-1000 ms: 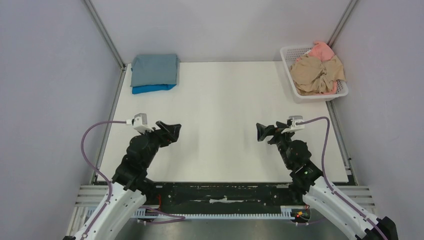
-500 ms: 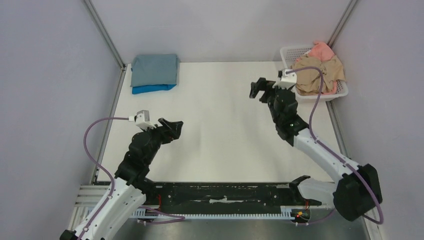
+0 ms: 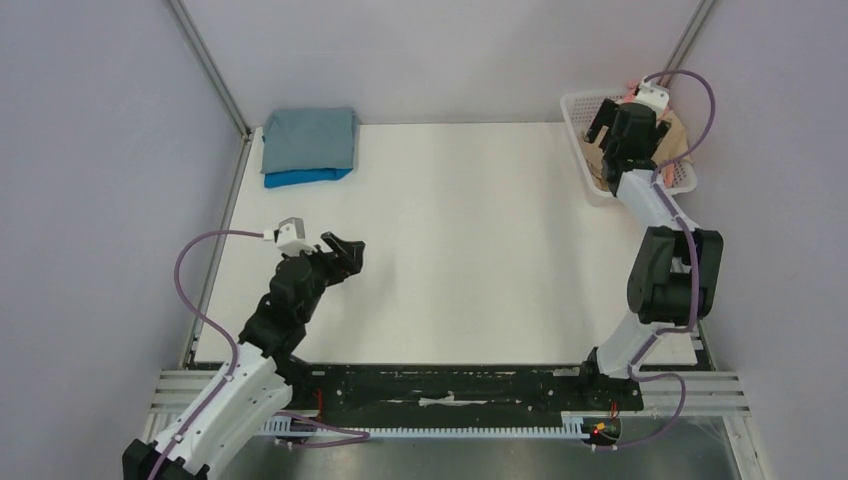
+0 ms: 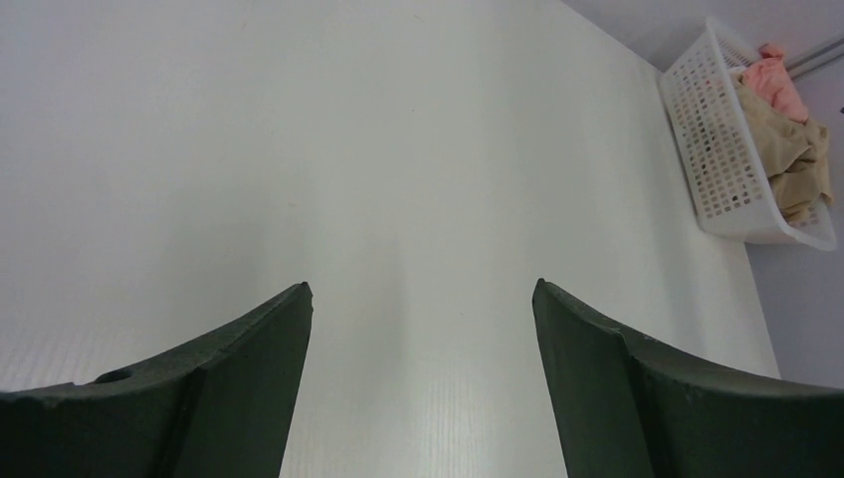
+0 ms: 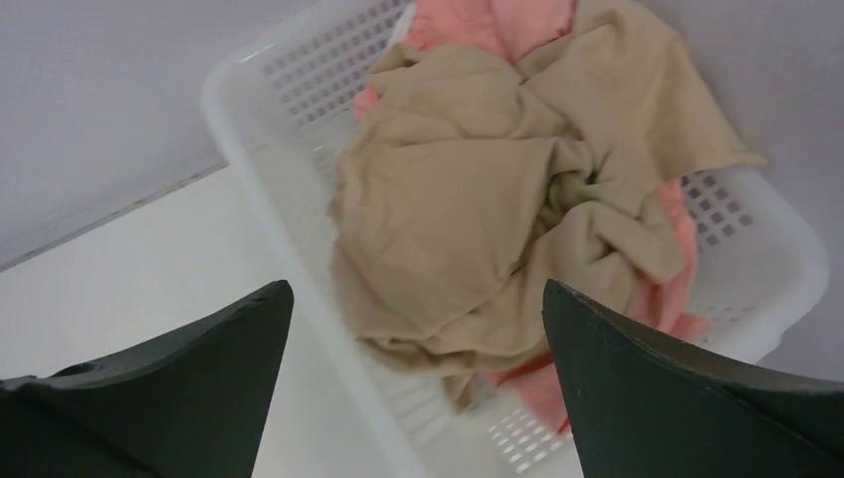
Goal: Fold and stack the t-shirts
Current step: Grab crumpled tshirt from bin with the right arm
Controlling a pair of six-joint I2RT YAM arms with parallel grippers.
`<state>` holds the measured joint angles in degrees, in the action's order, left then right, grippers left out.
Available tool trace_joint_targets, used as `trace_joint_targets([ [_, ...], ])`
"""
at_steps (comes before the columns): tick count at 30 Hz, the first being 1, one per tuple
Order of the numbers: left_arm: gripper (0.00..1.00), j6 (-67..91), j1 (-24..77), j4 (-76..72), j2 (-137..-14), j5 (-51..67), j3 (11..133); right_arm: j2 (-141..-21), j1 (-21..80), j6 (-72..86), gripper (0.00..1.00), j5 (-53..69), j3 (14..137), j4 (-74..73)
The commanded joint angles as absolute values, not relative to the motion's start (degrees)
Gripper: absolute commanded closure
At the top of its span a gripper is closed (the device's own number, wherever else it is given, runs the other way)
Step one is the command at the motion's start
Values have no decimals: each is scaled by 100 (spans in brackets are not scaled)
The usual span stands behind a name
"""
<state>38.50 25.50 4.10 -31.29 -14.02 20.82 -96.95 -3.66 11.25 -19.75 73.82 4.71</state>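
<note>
A crumpled tan t-shirt (image 5: 498,209) lies on top of a salmon-pink t-shirt (image 5: 468,25) inside the white lattice basket (image 3: 585,175) at the far right corner. My right gripper (image 3: 607,122) hovers over the basket, open, nothing between its fingers; in the right wrist view my right gripper (image 5: 418,294) frames the tan shirt. A folded grey-blue t-shirt (image 3: 308,138) rests on a bright blue t-shirt (image 3: 298,178) at the far left corner. My left gripper (image 3: 345,248) stands open above the bare table at the near left, and my left gripper (image 4: 423,294) in its own view holds nothing.
The white table (image 3: 450,230) stretches between the two arms. Grey walls and metal posts (image 3: 210,70) close the workspace on the left, back and right. The basket (image 4: 717,149) sits tight against the right wall.
My right arm has swung from the near middle of the table out to the far right, over the basket. The left arm has barely moved.
</note>
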Motion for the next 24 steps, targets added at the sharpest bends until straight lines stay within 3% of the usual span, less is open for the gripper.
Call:
trace_joint_targets([
  [1, 13, 3719, 2540, -122, -3485, -1723, 2083, -10529, -930, 721, 1, -1926, 8387, 25],
  [4, 13, 3702, 2541, -282, -3687, -1779, 2100, -11240, -1194, 512, 1, -1827, 9136, -434],
  [10, 13, 3651, 2540, -553, -3944, -1954, 2084, -11907, -1324, 259, 17, -1930, 9582, -590],
  [12, 13, 3640, 2541, -601, -4010, -1993, 2083, -11970, -1357, 309, 47, -1903, 9615, -598],
  [15, 13, 3635, 2540, -608, -4084, -2019, 2095, -11869, -1402, 367, 79, -1742, 9550, -546],
  [18, 13, 3665, 2542, -545, -4068, -2050, 2107, -11644, -1415, 212, 100, -1437, 9632, -526],
  [24, 13, 3749, 2540, -437, -3862, -1903, 2082, -10503, -1400, 229, 100, -683, 9595, -343],
])
